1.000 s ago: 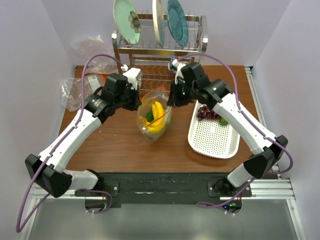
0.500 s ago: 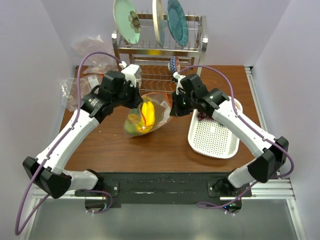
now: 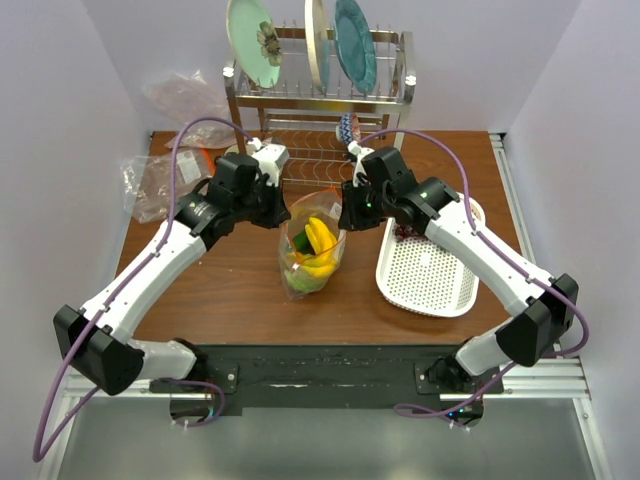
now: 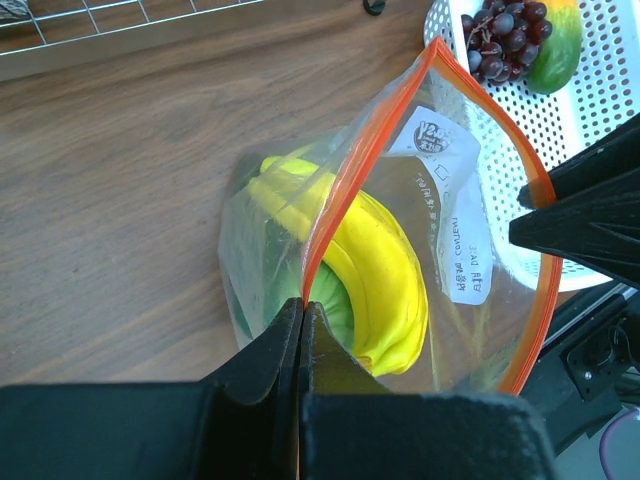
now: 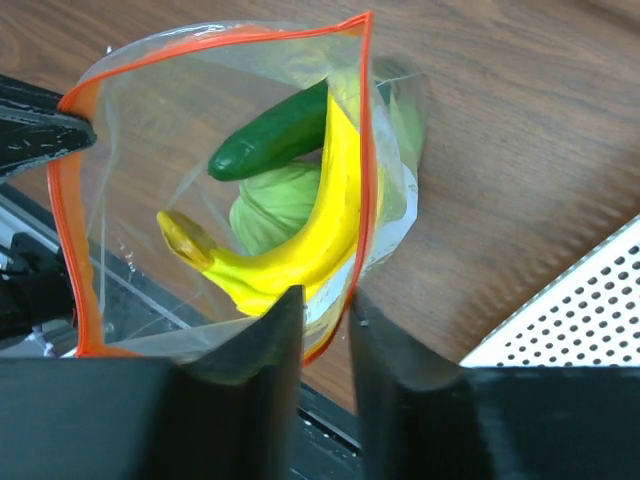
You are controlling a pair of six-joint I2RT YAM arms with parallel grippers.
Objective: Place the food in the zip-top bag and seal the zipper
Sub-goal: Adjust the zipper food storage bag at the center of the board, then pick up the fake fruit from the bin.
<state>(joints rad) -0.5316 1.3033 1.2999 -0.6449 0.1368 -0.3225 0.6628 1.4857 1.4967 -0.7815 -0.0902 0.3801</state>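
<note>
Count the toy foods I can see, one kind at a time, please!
Banana bunch: 1
Cucumber: 1
Cabbage: 1
Grape bunch: 1
Orange-green fruit: 1
Total: 5, with 3 in the zip-top bag and 2 in the white basket

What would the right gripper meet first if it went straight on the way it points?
The zip-top bag: its orange rim sits between the right gripper's parted fingers. Beyond that, probably the bananas, though depth is unclear.
</note>
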